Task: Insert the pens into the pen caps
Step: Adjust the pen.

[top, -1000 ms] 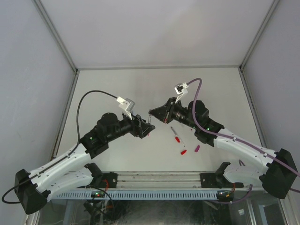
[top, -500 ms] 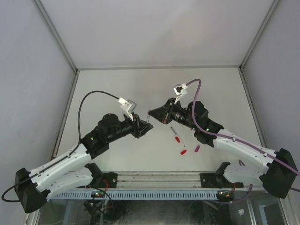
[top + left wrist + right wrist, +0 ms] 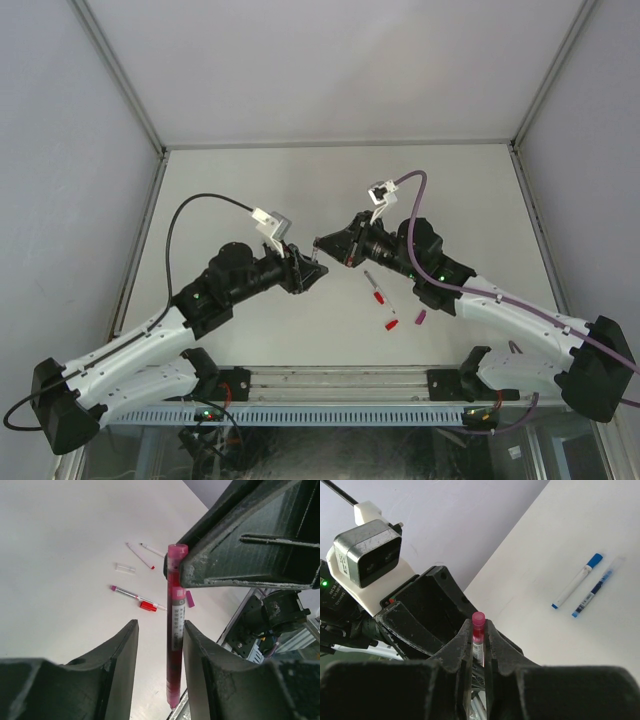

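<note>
Since a second ago the left end effector (image 3: 312, 268) has kept its height; both point inward, tips meeting mid-frame over the desk (image 3: 250, 180). The right end effector (image 3: 322, 244) pinches the magenta pen (image 3: 175, 630); the left one gapes around it.

The magenta pen (image 3: 174, 645) wears a grey band with white print; the fingers (image 3: 455, 650) pinching it are black. Near it on the white table (image 3: 60, 540) lie a red cap (image 3: 148, 606), a magenta cap (image 3: 190, 599) and a clear cap (image 3: 125, 568). Farther from it lie 2 more: a white pen (image 3: 576, 589) with blue cap and a blue pen (image 3: 592, 594). The right cable (image 3: 424, 170) is purple, the left cable (image 3: 205, 196) black.
</note>
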Robot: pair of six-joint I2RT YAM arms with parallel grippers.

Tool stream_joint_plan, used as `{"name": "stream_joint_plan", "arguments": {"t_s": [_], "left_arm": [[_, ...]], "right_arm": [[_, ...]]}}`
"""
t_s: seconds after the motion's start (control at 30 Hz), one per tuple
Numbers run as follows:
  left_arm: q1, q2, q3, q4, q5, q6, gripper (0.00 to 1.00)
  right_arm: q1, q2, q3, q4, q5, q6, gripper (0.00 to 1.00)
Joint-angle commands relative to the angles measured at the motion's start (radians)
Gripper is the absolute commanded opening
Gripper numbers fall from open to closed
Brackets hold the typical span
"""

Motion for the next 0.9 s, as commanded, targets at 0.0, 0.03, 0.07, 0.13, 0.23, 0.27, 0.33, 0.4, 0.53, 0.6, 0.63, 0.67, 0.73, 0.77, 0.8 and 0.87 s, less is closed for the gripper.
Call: {"name": "stream_joint_plan", "arguments": {"t_s": [0.0, 0.03, 0.07, 0.13, 0.23, 0.27, 0.33, 0.4, 0.53, 0.6, 0.63, 0.67, 0.73, 0.77, 0.8, 0.87], "left_arm": [[0.001, -0.003, 0.024, 0.031, -0.022, 0.012, 0.45], [0.001, -0.003, 0.025, 0.031, -0.022, 0.011, 0.45], [0.0, -0.005, 0.025, 0.031, -0.026, 0.011, 0.45], [0.001, -0.006, 0.025, 0.032, -0.029, 0.01, 0.45], [0.001, -0.004, 0.026, 0.035, -0.027, 0.009, 0.4], [0.001, -0.003, 0.026, 0.035, -0.025, 0.011, 0.38], [0.001, 0.001, 0.028, 0.035, -0.022, 0.012, 0.32], [0.001, 0.004, 0.03, 0.035, -0.018, 0.012, 0.22], [0.001, 0.005, 0.031, 0.031, -0.015, 0.012, 0.02], [0.001, 0.004, 0.039, 0.016, -0.023, 0.018, 0.0], [0.001, 0.004, 0.047, 0.005, -0.029, 0.024, 0.0], [0.001, 0.006, 0.054, -0.01, -0.036, 0.031, 0.0], [0.001, 0.004, 0.07, -0.039, -0.049, 0.049, 0.0], [0.001, 0.002, 0.076, -0.053, -0.054, 0.06, 0.0], [0.001, -0.002, 0.082, -0.066, -0.057, 0.073, 0.0], [0.001, -0.006, 0.107, -0.108, -0.062, 0.098, 0.0]], "right_arm": [[0.014, -0.031, 0.006, 0.032, -0.002, -0.011, 0.0], [0.015, -0.033, 0.005, 0.033, -0.002, -0.009, 0.0], [0.015, -0.033, 0.006, 0.034, -0.002, -0.007, 0.0], [0.016, -0.035, 0.006, 0.035, -0.005, -0.005, 0.0], [0.016, -0.036, 0.006, 0.032, -0.007, -0.001, 0.0], [0.017, -0.036, 0.006, 0.032, -0.007, 0.0, 0.0], [0.019, -0.036, 0.006, 0.033, -0.007, 0.002, 0.0], [0.021, -0.038, 0.006, 0.032, -0.001, -0.001, 0.0], [0.022, -0.041, 0.006, 0.029, 0.005, -0.005, 0.0], [0.022, -0.043, 0.005, 0.029, 0.009, -0.013, 0.0], [0.022, -0.046, 0.006, 0.028, 0.011, -0.019, 0.0], [0.021, -0.051, 0.006, 0.023, 0.017, -0.027, 0.01], [0.022, -0.065, 0.009, 0.006, 0.033, -0.052, 0.08], [0.02, -0.073, 0.017, -0.017, 0.043, -0.069, 0.13], [0.018, -0.081, 0.028, -0.044, 0.048, -0.087, 0.18], [0.014, -0.097, 0.052, -0.101, 0.058, -0.128, 0.28]]}}
